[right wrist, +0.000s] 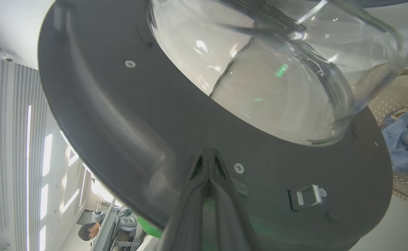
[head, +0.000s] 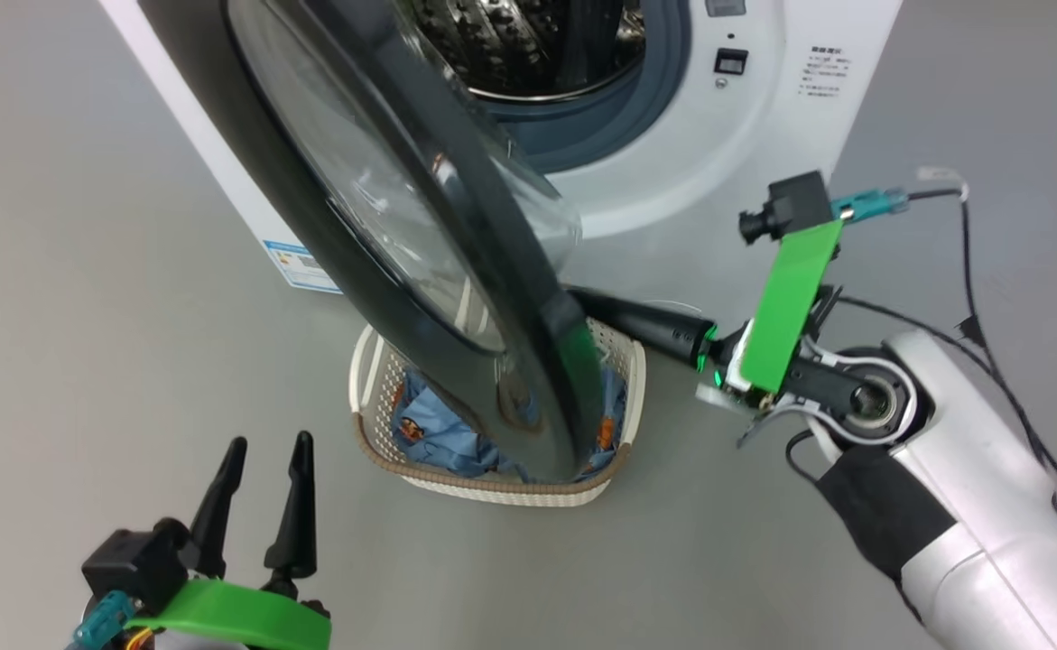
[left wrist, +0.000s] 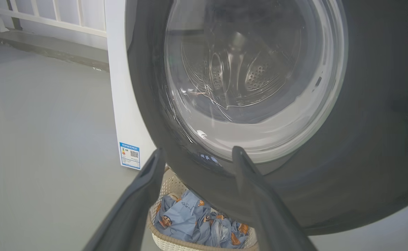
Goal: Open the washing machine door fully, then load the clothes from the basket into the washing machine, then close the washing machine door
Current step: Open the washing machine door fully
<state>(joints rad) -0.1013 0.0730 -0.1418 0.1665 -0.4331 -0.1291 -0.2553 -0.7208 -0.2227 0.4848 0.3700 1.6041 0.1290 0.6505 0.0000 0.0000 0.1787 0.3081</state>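
The washing machine stands at the top with its door swung partway out, hanging over the basket. Blue printed clothes lie in the basket. My right gripper reaches in from the right, shut and empty, its tips against the door's inner face below the glass bowl. In its wrist view that gripper touches the black ring beside a screw. My left gripper is open at the lower left, apart from the basket. Between its spread fingers, the left gripper faces the door's outer side, with the clothes below.
Grey floor spreads to the left and in front of the machine. A blue label sticker sits low on the machine's white side. A white railing and a step run along the far wall. A person sits in the background.
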